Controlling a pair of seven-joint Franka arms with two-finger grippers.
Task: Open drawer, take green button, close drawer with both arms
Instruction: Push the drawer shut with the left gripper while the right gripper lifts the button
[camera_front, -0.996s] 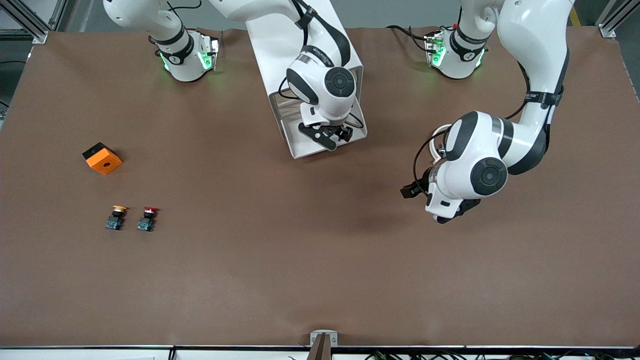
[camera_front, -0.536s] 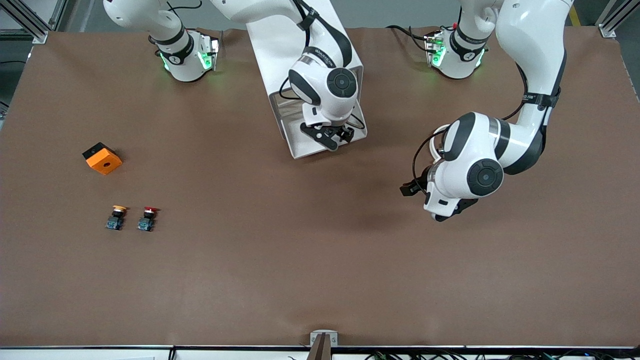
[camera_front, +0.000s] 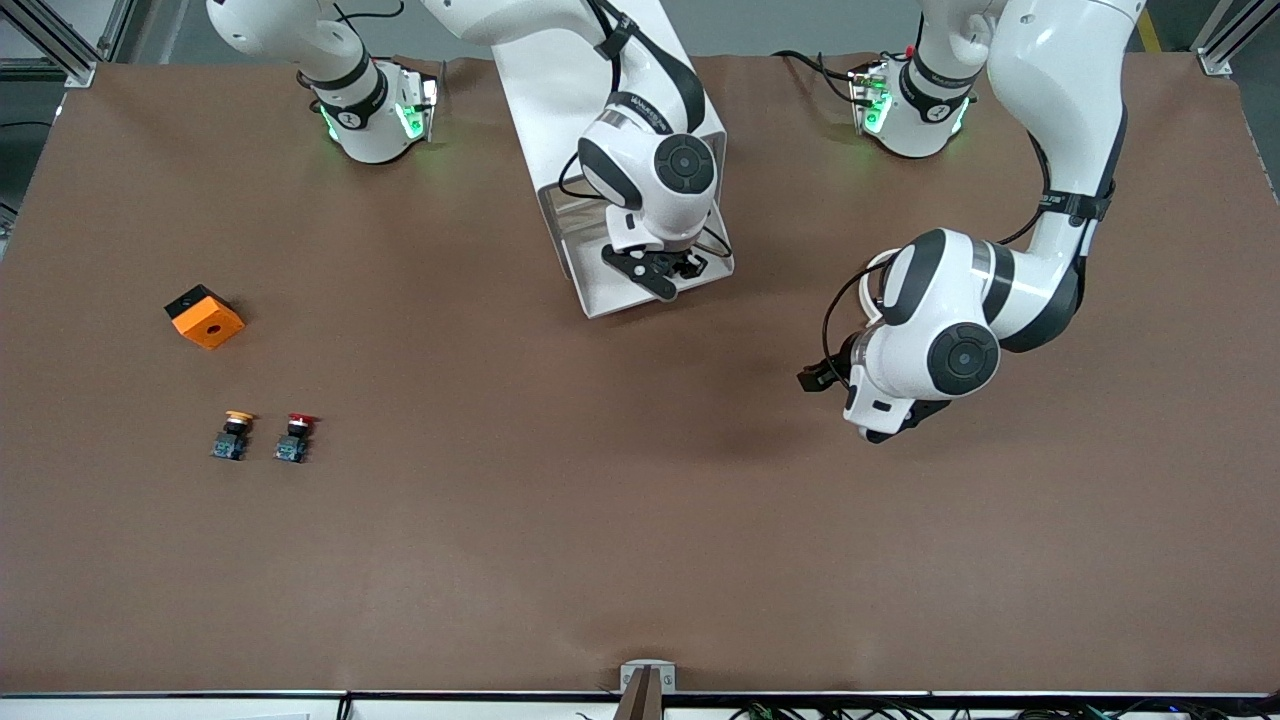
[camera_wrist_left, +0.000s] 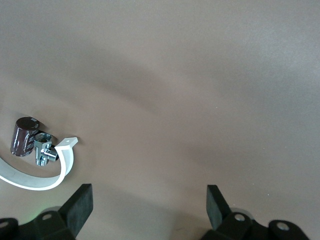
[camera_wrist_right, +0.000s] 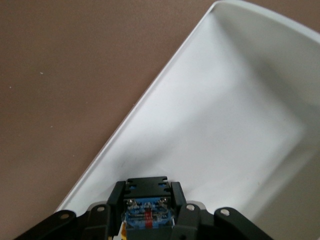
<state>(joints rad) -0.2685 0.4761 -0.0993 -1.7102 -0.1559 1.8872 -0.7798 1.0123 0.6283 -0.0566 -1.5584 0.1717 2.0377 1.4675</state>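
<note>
Right wrist view only: right gripper (camera_wrist_right: 148, 210) clamps the blue-based button (camera_wrist_right: 148, 214) inside the white drawer (camera_wrist_right: 220, 125). Left gripper (camera_wrist_left: 148, 210) hangs spread wide, empty, over the brown table (camera_wrist_left: 200, 75).

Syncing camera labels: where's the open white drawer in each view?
Front view: drawer mid-table, near the arm bases, below the right arm's wrist.
Left wrist view: not in it.
Right wrist view: drawer interior fills most of the picture.
Shared landmark: brown table.

Your right gripper (camera_front: 668, 270) fills the open drawer (camera_front: 590, 290); brown table (camera_front: 640, 520) at its 6 o'clock lies open.
</note>
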